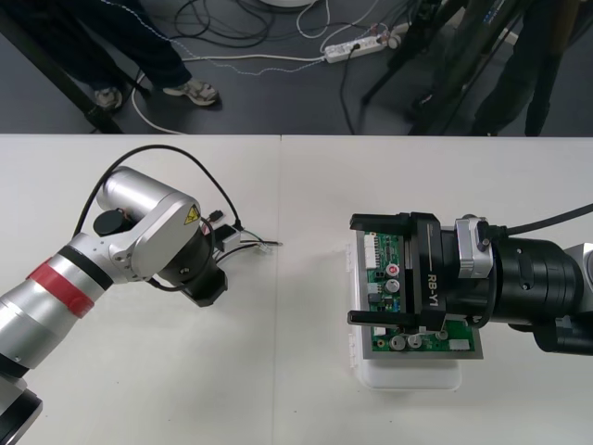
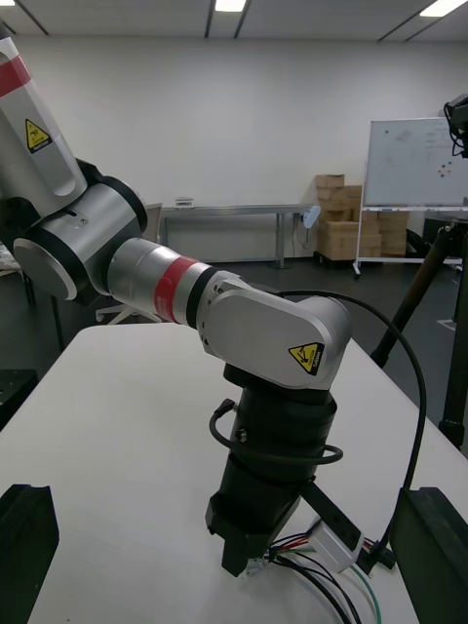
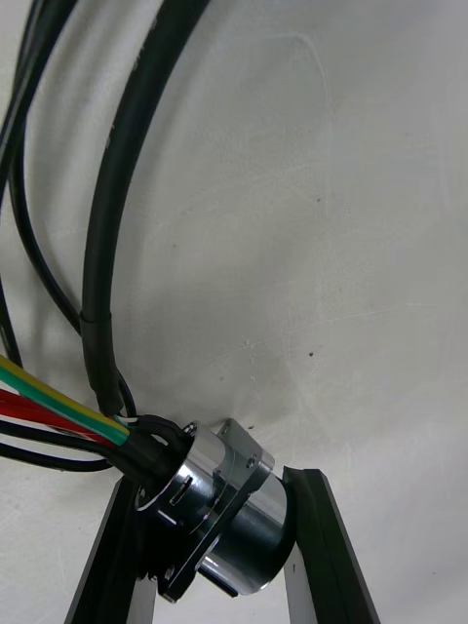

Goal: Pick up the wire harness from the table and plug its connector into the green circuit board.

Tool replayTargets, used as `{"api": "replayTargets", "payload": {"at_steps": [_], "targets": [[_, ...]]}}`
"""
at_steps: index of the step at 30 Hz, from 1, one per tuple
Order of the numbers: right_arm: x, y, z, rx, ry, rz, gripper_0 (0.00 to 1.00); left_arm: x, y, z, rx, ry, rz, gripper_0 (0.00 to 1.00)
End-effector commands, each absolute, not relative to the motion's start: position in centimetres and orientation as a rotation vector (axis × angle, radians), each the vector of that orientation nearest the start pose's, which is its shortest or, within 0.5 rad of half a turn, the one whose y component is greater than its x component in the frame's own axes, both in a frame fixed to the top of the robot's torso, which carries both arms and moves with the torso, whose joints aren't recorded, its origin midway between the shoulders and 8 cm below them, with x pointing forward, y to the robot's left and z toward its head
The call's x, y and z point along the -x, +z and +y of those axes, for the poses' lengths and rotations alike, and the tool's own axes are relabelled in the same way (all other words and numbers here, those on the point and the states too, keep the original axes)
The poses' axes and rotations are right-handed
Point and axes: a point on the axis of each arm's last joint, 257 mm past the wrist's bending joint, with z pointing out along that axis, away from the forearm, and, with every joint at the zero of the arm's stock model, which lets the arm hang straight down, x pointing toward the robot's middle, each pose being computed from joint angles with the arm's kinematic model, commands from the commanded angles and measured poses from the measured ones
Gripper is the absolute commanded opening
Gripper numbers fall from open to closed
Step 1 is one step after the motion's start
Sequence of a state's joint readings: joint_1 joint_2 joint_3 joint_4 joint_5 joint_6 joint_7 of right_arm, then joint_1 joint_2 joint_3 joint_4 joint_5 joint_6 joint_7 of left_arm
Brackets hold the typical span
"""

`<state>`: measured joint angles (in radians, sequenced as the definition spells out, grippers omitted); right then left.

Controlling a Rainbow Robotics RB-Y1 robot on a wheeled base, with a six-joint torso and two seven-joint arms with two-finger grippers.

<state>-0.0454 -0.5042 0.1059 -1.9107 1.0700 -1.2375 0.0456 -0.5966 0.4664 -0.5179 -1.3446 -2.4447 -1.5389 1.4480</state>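
On the desk's left half, the left tool [image 1: 206, 286] pinches the harness [image 1: 248, 243] by its metal socket [image 3: 224, 517], with the wires trailing toward the green board [image 1: 408, 306]. The right tool [image 1: 352, 271] hangs spread over that board. Lift straight and slowly, so the loose wires don't snag.

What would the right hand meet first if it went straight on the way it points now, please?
Probably the left hand, shut on the harness socket, straight ahead across bare table; whether their heights match is unclear.
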Motion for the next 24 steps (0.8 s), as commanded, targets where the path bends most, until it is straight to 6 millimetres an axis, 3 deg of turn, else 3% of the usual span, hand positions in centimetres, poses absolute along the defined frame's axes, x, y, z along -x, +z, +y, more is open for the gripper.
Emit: {"api": "replayTargets", "payload": {"at_steps": [1, 24], "targets": [[-29.9, -7.9, -3.0, 1.285, 0.913, 0.867, 1.0, -43.3, -36.2, 16.2, -1.188, -0.045, 2.797, 0.0], [-30.1, -7.8, -3.1, 1.285, 0.903, 0.866, 1.0, -46.0, -31.8, 16.3, -1.257, -0.191, 2.598, 0.0]]}}
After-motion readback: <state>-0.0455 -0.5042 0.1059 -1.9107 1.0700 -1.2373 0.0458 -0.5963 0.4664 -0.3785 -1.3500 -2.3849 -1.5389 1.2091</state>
